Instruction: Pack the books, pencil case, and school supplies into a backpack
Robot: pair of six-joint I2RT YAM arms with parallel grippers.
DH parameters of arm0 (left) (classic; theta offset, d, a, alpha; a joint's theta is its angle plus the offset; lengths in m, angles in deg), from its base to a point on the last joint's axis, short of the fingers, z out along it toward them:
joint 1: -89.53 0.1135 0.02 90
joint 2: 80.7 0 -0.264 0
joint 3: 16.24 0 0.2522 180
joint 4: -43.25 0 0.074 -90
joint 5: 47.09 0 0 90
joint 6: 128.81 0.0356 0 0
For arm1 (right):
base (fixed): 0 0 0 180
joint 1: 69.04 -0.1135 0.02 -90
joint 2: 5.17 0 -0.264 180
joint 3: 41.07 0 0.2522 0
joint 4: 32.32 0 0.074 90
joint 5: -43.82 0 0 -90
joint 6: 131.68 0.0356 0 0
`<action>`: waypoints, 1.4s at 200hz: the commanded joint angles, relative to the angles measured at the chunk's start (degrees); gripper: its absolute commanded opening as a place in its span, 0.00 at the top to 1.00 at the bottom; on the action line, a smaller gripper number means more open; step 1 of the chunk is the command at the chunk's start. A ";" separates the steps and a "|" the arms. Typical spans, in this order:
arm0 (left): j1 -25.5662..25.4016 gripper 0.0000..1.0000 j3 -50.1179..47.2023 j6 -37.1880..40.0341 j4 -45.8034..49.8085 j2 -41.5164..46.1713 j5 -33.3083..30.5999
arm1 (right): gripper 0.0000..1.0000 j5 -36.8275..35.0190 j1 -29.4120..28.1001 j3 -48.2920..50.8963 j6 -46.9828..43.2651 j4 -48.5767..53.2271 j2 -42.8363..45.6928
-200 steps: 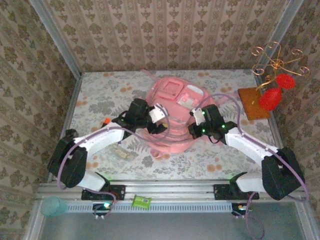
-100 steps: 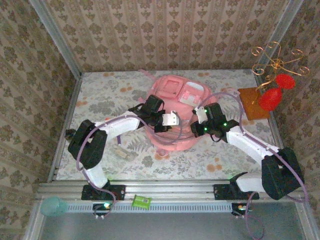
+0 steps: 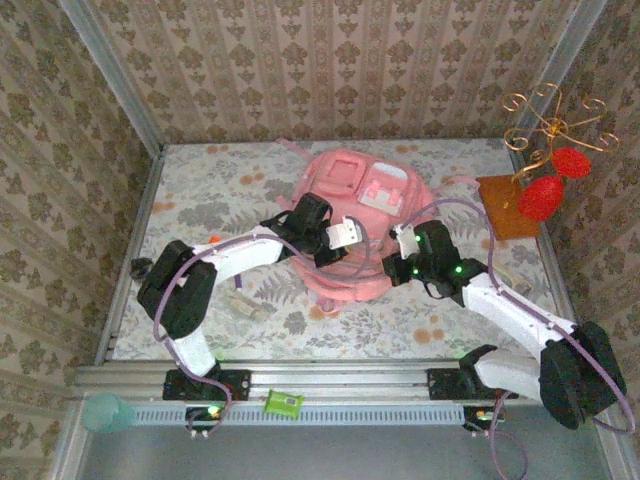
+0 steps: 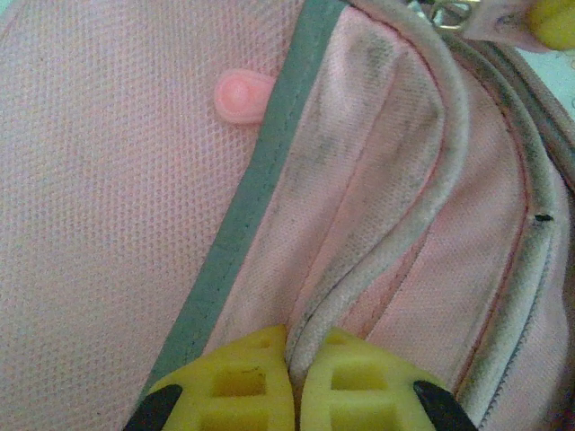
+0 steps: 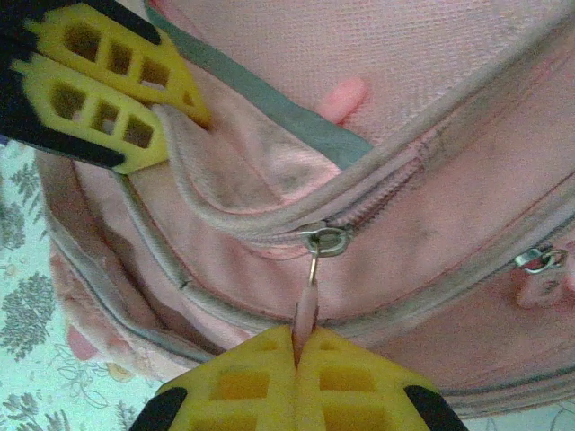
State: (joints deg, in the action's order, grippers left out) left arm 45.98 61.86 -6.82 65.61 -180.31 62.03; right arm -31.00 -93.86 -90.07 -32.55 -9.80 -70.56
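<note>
The pink backpack (image 3: 350,190) lies in the middle of the table. My left gripper (image 3: 350,243) rests on its near side. In the left wrist view the left gripper (image 4: 296,343) is shut on a grey-pink piped edge (image 4: 377,260) of the backpack's opening. My right gripper (image 3: 390,265) sits just to the right. In the right wrist view the right gripper (image 5: 301,339) is shut on the pink zip pull (image 5: 306,314), which hangs from a metal slider (image 5: 327,240). The left gripper's fingers (image 5: 108,85) show there at the upper left. An orange-capped marker (image 3: 212,241) and a pale block (image 3: 246,306) lie left of the backpack. The books are out of view.
A wooden board (image 3: 505,208) with a wire stand and red ornaments (image 3: 545,195) stands at the back right. A green packet (image 3: 283,403) lies on the front rail, and a teal cup (image 3: 105,411) sits at the near left corner. Patterned walls close in the table.
My left arm moved further right over the backpack and its jaws closed on the piped edge. The right gripper drew back toward the near right with the zip pull, and the backpack shifted slightly.
</note>
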 commanded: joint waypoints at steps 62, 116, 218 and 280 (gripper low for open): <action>-1.61 1.00 -1.72 -9.65 -7.43 1.74 -6.86 | 1.00 9.28 -9.32 2.87 1.78 -12.03 -0.89; -1.58 1.00 -1.47 -11.38 -7.22 1.59 -6.60 | 1.00 6.75 -9.21 7.38 1.05 -15.89 3.53; -1.24 0.47 -2.54 -20.32 -5.44 7.57 0.64 | 1.00 4.51 -2.00 8.00 5.91 -17.34 2.68; 13.51 0.27 -2.41 -43.56 -3.69 8.69 -0.97 | 1.00 4.58 4.33 6.13 6.67 -11.19 2.44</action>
State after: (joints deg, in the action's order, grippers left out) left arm 56.34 56.92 -38.34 57.33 -167.89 63.86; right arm -26.39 -91.06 -81.77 -26.43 -23.79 -68.11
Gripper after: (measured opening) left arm 0.752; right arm 0.054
